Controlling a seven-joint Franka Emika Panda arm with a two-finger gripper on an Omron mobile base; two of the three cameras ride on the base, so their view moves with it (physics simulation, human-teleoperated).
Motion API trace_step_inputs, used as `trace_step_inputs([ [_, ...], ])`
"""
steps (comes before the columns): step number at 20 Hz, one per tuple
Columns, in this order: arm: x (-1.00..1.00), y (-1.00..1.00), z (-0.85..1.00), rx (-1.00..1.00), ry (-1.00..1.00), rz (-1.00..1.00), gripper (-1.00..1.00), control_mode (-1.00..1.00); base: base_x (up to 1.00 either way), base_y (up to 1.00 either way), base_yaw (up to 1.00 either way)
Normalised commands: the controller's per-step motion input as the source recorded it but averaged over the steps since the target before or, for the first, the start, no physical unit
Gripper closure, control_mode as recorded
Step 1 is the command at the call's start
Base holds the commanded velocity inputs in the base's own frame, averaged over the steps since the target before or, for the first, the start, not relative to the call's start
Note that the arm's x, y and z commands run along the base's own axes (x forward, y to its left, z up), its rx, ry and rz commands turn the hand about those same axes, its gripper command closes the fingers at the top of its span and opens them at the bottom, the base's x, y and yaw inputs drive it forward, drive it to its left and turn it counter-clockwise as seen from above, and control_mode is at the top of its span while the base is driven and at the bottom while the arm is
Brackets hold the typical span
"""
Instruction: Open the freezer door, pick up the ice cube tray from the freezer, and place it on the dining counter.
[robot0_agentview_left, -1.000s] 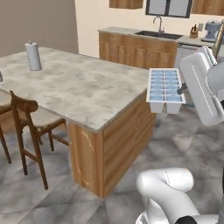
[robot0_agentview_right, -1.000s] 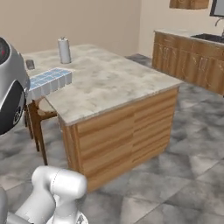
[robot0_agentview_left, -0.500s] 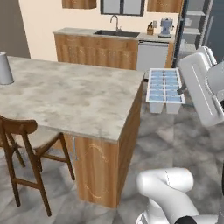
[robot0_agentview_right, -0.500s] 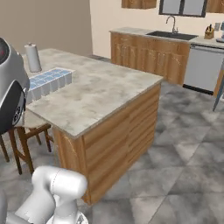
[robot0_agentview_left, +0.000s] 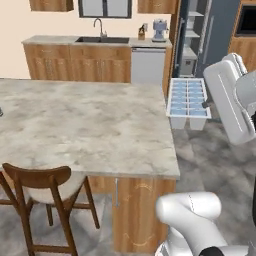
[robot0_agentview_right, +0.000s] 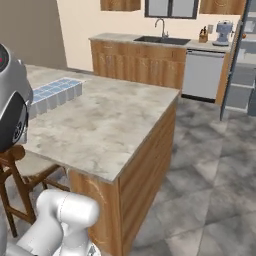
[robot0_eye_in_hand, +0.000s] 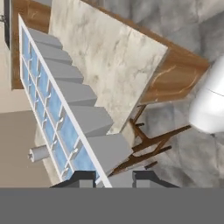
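My gripper is shut on the ice cube tray, a white tray with pale blue cells, gripping one short end. The tray hangs level in the air by the right edge of the dining counter, with the gripper at its right side. In the right base view the tray shows above the beige marble slab, partly behind my arm. The slab lies below the tray in the hand view. The freezer stands open at the back right, shelves showing.
A wooden chair stands at the counter's near side. The sink counter with wood cabinets and a white dishwasher line the back wall. Grey tiled floor lies right of the dining counter. A paper-towel roll stands on the slab.
The whole scene has swung as the base drove and turned; the dining counter now lies closer and more square to me. The tray stays held in the gripper.
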Motion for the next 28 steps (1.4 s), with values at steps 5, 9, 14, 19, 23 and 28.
trace_step_inputs([
  [5, 0.0, 0.0, 0.0, 0.0, 0.0, 0.0, 1.0, 1.0, 0.87, 1.0, -0.33],
  [9, 0.0, 0.0, 0.0, 0.0, 0.0, 0.0, 1.0, 1.0, 0.75, 1.0, -0.18],
  [14, 0.0, 0.0, 0.0, 0.0, 0.0, 0.0, 1.0, 1.0, 0.48, 0.43, -0.01],
  [19, 0.0, 0.0, 0.0, 0.0, 0.0, 0.0, 1.0, 1.0, 0.48, 0.0, 0.0],
  [23, 0.99, 0.14, -0.76, 0.0, 0.05, 0.08, 1.0, -1.0, 0.0, 0.0, 0.0],
  [28, 1.0, 0.59, -1.0, -0.03, 0.28, 0.2, 1.0, -1.0, 0.0, 0.0, 0.0],
])
